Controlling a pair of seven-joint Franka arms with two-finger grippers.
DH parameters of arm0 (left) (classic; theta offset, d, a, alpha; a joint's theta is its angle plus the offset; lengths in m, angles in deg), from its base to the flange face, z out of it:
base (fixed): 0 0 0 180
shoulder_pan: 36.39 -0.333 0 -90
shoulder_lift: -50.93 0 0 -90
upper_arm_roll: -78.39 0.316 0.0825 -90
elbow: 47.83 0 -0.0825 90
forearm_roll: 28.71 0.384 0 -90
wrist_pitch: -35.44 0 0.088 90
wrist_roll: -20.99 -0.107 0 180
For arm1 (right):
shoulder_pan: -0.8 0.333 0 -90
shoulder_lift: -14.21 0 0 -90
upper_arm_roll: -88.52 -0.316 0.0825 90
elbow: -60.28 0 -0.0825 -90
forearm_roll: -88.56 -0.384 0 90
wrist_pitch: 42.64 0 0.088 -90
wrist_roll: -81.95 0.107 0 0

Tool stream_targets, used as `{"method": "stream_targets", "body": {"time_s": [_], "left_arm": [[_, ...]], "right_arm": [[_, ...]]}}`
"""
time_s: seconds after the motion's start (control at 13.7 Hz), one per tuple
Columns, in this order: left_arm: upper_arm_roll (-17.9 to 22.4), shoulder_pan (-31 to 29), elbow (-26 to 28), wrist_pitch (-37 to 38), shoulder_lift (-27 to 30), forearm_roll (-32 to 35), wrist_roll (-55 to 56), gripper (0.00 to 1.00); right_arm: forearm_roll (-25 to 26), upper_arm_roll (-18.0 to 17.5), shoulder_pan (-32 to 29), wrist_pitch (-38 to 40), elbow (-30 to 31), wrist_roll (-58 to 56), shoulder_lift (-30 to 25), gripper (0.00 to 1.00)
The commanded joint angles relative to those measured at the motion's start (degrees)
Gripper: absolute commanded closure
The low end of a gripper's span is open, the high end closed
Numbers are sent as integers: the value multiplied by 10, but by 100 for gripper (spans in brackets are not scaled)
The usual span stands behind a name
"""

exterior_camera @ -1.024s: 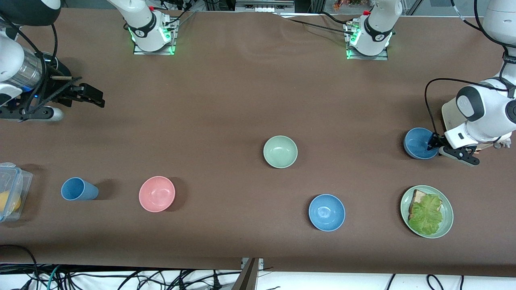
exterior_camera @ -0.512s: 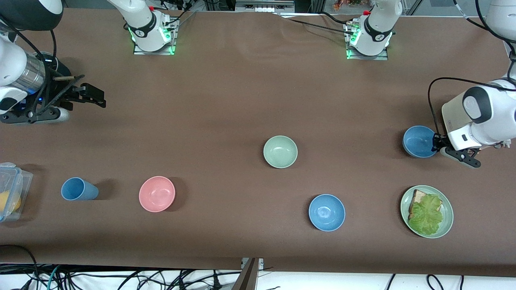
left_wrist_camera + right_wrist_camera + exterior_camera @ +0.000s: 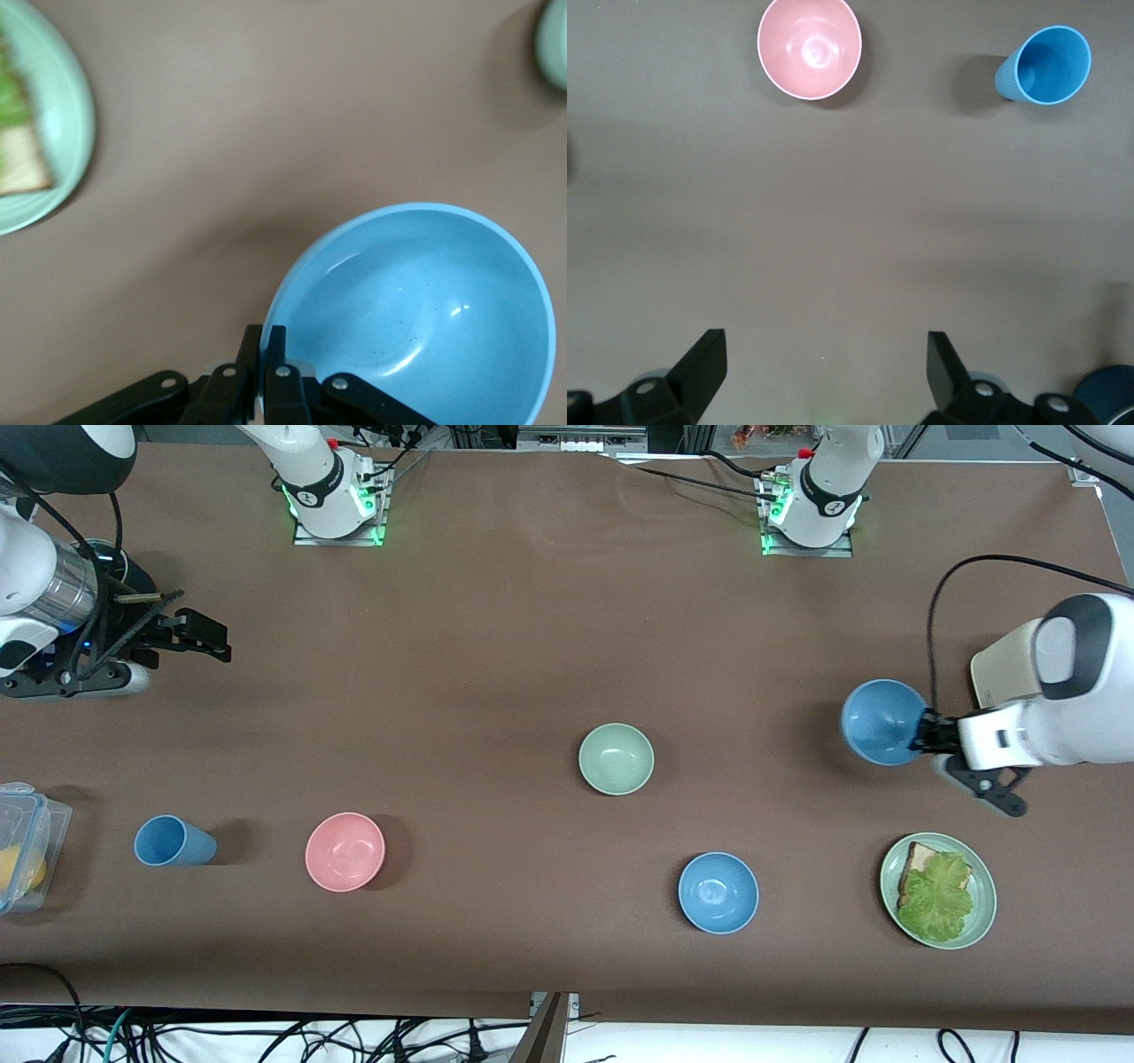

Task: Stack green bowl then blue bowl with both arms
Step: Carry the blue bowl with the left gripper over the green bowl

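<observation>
Now that the left claw (image 3: 926,735) has pinched and lifted the blue bowl (image 3: 880,722), seemingly clear of the tabletop (image 3: 532,646), it can go to the green bowl (image 3: 616,758); the right claw (image 3: 205,638) waits, spread wide.

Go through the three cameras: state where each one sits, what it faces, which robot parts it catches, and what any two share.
Front view: high across the table, facing both bases; shows both arms, the left end effector shut on the blue bowl, lifted and tilted.
Left wrist view: on the left wrist, looking down at the blue bowl held by the rim.
Right wrist view: on the waiting right wrist, over the table; open end effector, pink bowl, blue cup.
Shared: front and right wrist both show the pink bowl.
</observation>
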Motion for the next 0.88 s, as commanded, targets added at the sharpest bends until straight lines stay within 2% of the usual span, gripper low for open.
{"method": "stream_targets", "body": {"time_s": [0.0,0.22,0.37,0.51,0.66,0.8], "left_arm": [[-58,23,-8,7,-14,1,76,100],[-57,135,-19,-39,-42,3,241,100],[-50,210,-53,-91,-96,7,351,100],[-44,249,-90,-116,-153,11,397,100],[-4,293,-106,-159,-174,11,402,100],[58,352,-106,-186,-181,10,401,100]], "right_arm": [[-2,-1,-4,1,-6,-9,1,0],[-4,-2,-3,-3,-7,-9,2,0],[-5,-2,-4,-4,-6,-8,2,0],[-5,-2,-3,-8,-7,-8,5,0],[-5,-2,-4,-9,-7,-8,6,0],[-5,-2,-4,-9,-7,-9,6,0]]}}
